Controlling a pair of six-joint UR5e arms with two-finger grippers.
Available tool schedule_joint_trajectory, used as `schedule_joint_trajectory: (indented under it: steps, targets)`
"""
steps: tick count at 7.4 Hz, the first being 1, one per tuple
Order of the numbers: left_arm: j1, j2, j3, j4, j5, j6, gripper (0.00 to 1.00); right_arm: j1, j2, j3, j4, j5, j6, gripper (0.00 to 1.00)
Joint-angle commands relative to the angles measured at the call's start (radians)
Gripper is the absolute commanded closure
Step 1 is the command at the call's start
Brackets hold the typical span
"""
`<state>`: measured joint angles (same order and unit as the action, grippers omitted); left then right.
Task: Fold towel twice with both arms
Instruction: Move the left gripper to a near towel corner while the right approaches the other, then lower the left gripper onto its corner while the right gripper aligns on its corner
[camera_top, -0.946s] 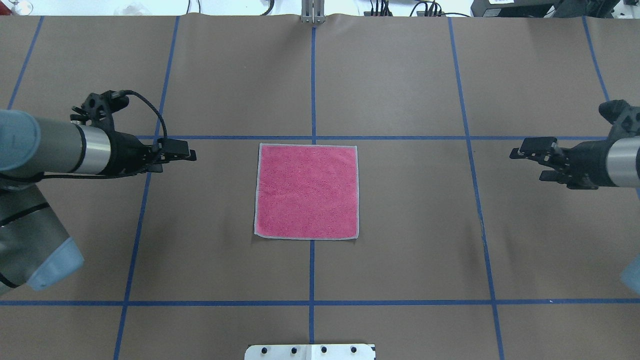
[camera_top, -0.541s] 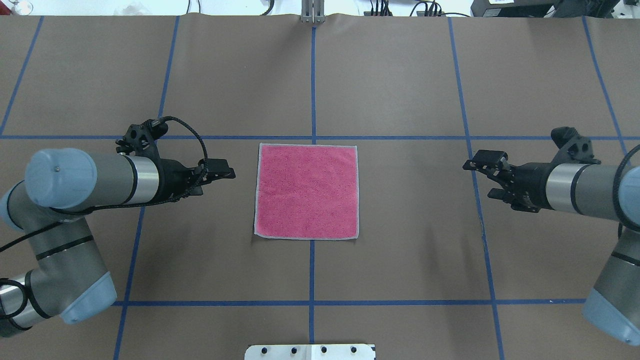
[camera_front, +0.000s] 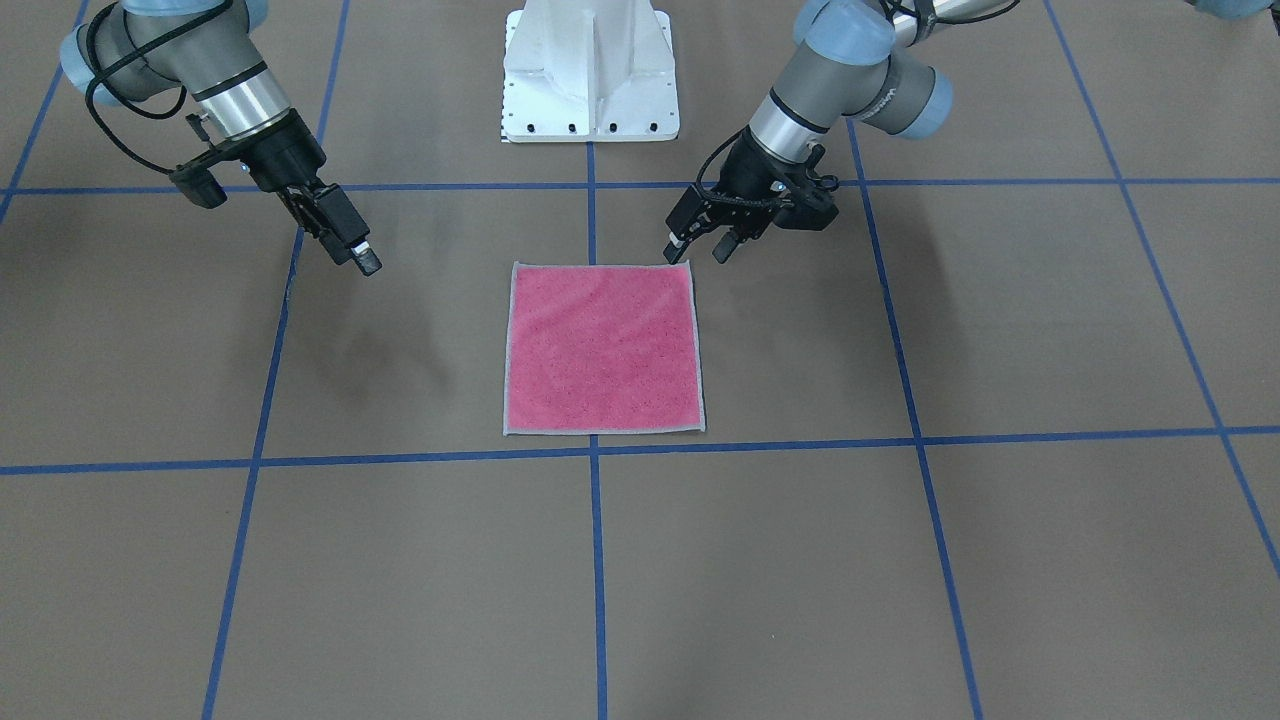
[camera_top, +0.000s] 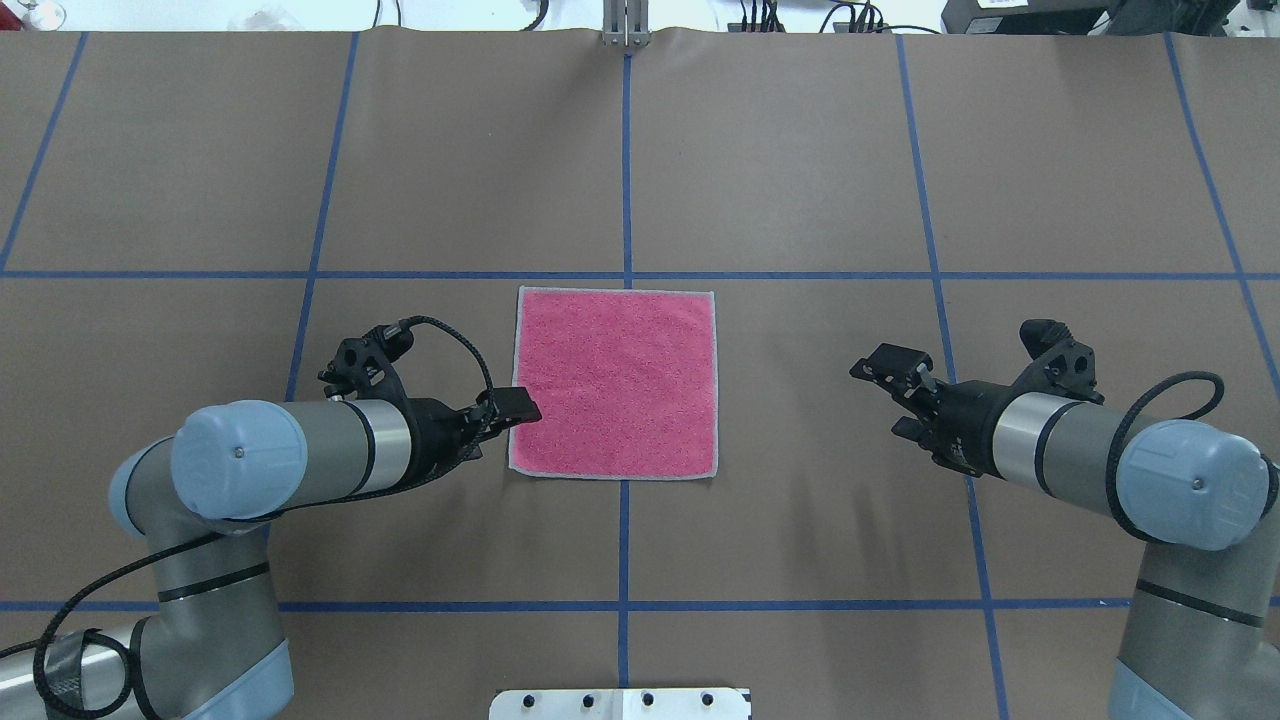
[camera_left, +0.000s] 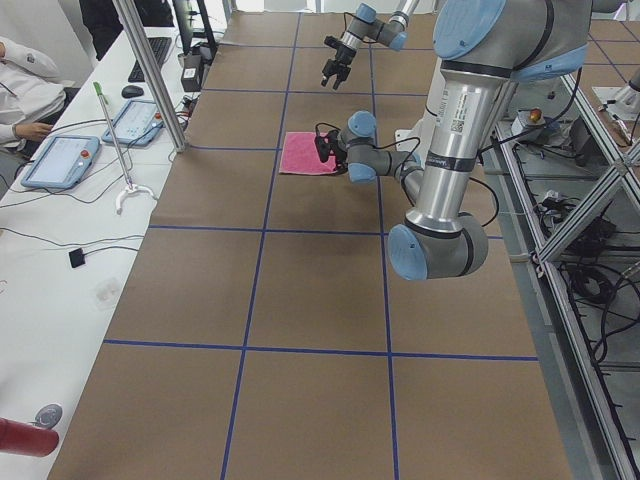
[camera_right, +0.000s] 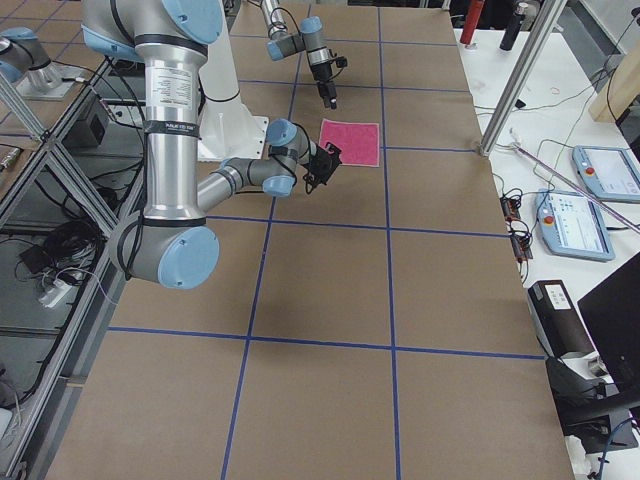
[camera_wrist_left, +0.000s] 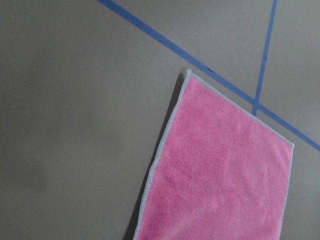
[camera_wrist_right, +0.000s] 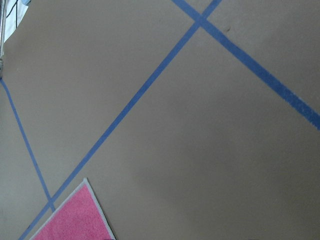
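Brown table cover (camera_top: 800, 150) w/ blue tape grid (camera_top: 624, 150). White bolted pedestal (camera_front: 590, 70) at robot-side edge, centre. Side bench (camera_left: 60, 260) along far edge w/ two teach pendants (camera_left: 60, 160), keyboard, cables; operator's arm (camera_left: 25, 90) resting on it; alu post (camera_left: 150, 70) at bench/table seam. All of that well apart from work area. Towel (camera_top: 613, 383): flat, unfolded, pink face up, light grey edging all round, mid-table, far edge just beside a cross tape line, centre tape line running under it. L arm (camera_top: 300, 455): elbow bent at robot side, forearm low and about level, reaching in from left toward towel, black cable looped over wrist. L gripper (camera_front: 699, 248): fingers apart, not clamped on cloth, tips over towel's left edge by robot-side corner; raised clear above it, not touching. L wrist view: towel edge and corner plus tape only, fingers out of frame. R arm (camera_top: 1060, 445): reaching in from right, wrist angled toward towel, tilted down in front-facing view. R gripper (camera_top: 878, 397): fingers apart, holding nothing, over brown cover, well apart from towel's right edge, just towel-side of a lengthwise tape line. R wrist view: one towel corner at lower left, rest cover and tape.
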<state>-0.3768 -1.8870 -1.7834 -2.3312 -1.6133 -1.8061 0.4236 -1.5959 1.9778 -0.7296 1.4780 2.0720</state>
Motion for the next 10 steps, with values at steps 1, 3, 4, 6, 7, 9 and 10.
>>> schedule_joint_trajectory:
  steps: [1,3,4,6,7,9,10]
  targets:
    - [0.021,-0.021,0.044,0.001,0.021,-0.006,0.40,-0.034,0.023,-0.001,-0.001,-0.043,0.006,0.08]
    - [0.032,-0.035,0.059,0.001,0.023,-0.004,0.45,-0.046,0.033,-0.004,-0.002,-0.059,0.010,0.08]
    - [0.032,-0.034,0.059,0.001,0.023,-0.002,0.45,-0.046,0.033,-0.004,-0.002,-0.059,0.010,0.08]
    - [0.032,-0.026,0.056,0.001,0.021,0.005,0.45,-0.046,0.033,-0.004,-0.002,-0.059,0.010,0.08]
    - [0.030,-0.021,0.044,0.001,0.016,0.008,0.45,-0.046,0.033,-0.005,-0.002,-0.059,0.010,0.08]
    - [0.029,-0.018,0.044,0.001,0.016,0.011,0.45,-0.046,0.033,-0.005,-0.002,-0.059,0.010,0.08]
    - [0.030,-0.005,0.044,0.001,0.015,0.011,0.45,-0.046,0.033,-0.005,-0.002,-0.059,0.010,0.08]
